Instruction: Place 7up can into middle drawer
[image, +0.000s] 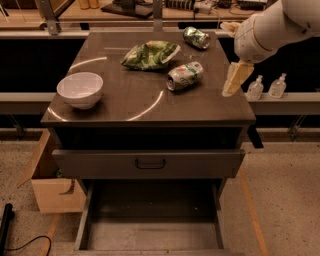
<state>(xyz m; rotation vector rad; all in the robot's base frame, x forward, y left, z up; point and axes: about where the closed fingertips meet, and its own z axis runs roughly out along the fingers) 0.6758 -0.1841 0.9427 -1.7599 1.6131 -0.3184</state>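
Note:
The 7up can (184, 76), silver-white with green print and dented, lies on its side on the brown cabinet top (125, 105), right of centre. My gripper (236, 80) hangs pointing down over the top's right edge, a short way right of the can and not touching it. It holds nothing that I can see. The middle drawer (150, 235) is pulled out low at the front, and its bare floor shows.
A darker green can (196, 37) lies at the back right. A green chip bag (150, 54) lies behind the 7up can, and a white bowl (80, 89) stands at the left. A closed drawer front with a black handle (150, 163) is above the open tray. A cardboard box (50, 190) is on the floor at the left, and two small bottles (266, 87) are on a shelf at the right.

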